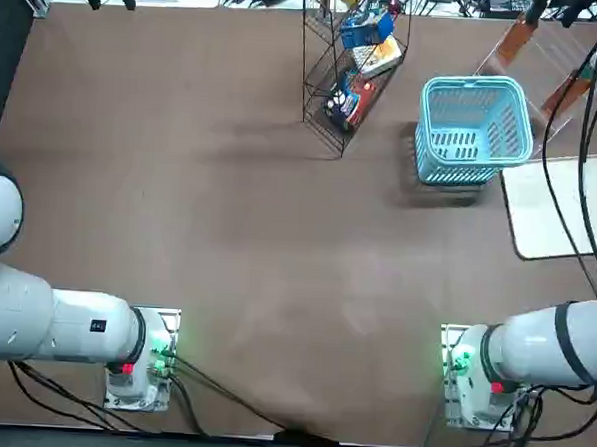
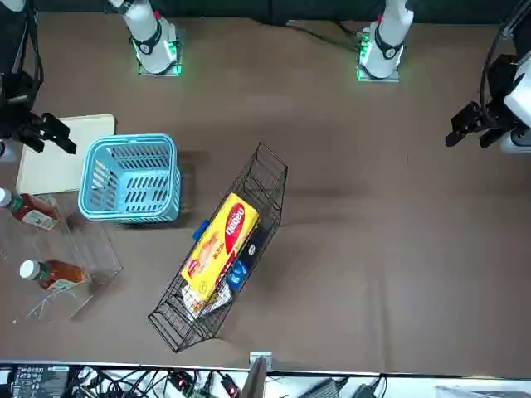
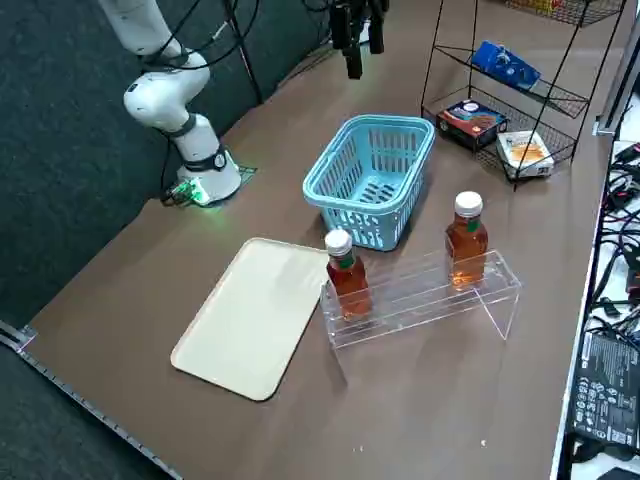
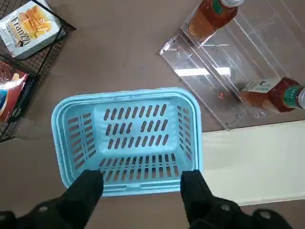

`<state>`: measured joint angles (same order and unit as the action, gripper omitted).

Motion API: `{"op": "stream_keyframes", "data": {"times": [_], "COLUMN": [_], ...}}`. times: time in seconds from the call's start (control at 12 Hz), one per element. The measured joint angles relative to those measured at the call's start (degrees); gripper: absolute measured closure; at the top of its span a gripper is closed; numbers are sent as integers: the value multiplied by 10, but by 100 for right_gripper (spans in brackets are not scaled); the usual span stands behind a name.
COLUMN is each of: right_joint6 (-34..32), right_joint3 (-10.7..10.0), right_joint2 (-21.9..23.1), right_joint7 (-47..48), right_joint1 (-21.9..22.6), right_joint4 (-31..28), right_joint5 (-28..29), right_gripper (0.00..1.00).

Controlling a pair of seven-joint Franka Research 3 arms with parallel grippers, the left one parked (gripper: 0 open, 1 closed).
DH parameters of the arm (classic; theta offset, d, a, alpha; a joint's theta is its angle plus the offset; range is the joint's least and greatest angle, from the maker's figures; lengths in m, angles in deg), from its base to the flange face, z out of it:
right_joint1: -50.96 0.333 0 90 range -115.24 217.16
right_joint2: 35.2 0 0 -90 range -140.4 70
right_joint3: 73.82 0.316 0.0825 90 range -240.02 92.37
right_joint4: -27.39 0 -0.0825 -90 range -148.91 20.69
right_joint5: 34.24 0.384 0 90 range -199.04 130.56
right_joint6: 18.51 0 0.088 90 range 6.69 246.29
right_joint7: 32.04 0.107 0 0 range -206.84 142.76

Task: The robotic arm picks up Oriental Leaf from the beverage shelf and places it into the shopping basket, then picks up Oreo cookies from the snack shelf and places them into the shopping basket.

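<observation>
Two Oriental Leaf tea bottles (image 3: 347, 275) (image 3: 466, 238) stand on a clear acrylic shelf (image 3: 430, 295); the wrist view also shows both bottles (image 4: 209, 14) (image 4: 274, 93). The light blue shopping basket (image 3: 345, 170) (image 4: 126, 98) (image 1: 432, 115) holds nothing. A blue Oreo pack (image 3: 505, 62) lies on an upper tier of the wire snack rack (image 3: 560, 100). My right gripper (image 4: 138, 191) (image 3: 358, 58) hangs high above the table over the basket's rim, open, with nothing between its fingers (image 4: 86, 191).
A cream tray (image 3: 255, 315) (image 1: 559, 212) lies flat beside the basket. The wire rack (image 2: 270, 178) also carries a yellow snack box (image 2: 220, 240), a Franzi pack (image 4: 31, 21) and a red-and-blue box (image 3: 472, 118). Cables trail along the right table edge (image 3: 610, 300).
</observation>
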<state>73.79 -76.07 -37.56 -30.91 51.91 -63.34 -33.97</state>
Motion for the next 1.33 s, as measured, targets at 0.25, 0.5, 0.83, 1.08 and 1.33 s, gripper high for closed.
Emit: {"op": "stream_keyframes", "data": {"times": [0.25, 0.5, 0.83, 1.08, 1.33], "right_joint6": [0, 0, 0, 0, 0], "right_joint3": [0, 0, 0, 0, 0], "right_joint2": [0, 0, 0, 0, 0], "right_joint7": [0, 0, 0, 0, 0], "right_joint1": [0, 0, 0, 0, 0], "right_joint4": [0, 0, 0, 0, 0], "right_joint5": [0, 0, 0, 0, 0], "right_gripper": [0, 0, 0, 0, 0]}}
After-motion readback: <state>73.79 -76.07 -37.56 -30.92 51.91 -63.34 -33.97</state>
